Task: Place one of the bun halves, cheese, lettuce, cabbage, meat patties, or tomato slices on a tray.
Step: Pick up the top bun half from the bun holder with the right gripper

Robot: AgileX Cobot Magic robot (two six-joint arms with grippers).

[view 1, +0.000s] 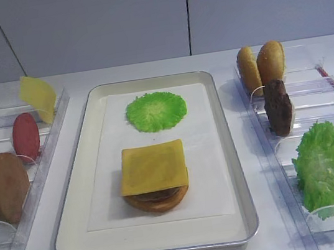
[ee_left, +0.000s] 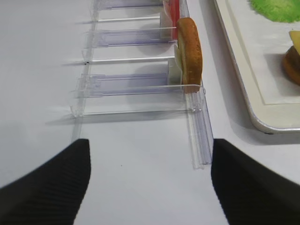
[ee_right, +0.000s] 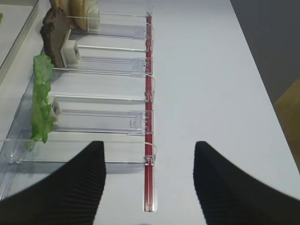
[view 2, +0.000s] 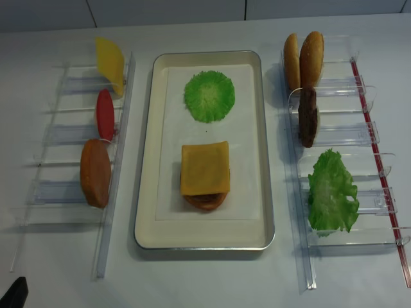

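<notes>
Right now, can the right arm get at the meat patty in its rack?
Probably yes: the right gripper is open and empty, and the meat patty stands upright in the clear rack ahead, nothing blocking from above.

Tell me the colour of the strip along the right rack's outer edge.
Red strip, clearest in the right wrist view.

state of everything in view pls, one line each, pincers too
tray: flat on table, paper-lined
cheese slice: lying on the stack on the tray
round green leaf: flat on tray, apart from the stack
tomato slice: upright in left rack
meat patty: upright in right rack
bun halves: upright, side by side, right rack
lettuce: propped in right rack
right pincer: open, empty
left pincer: open, empty
</notes>
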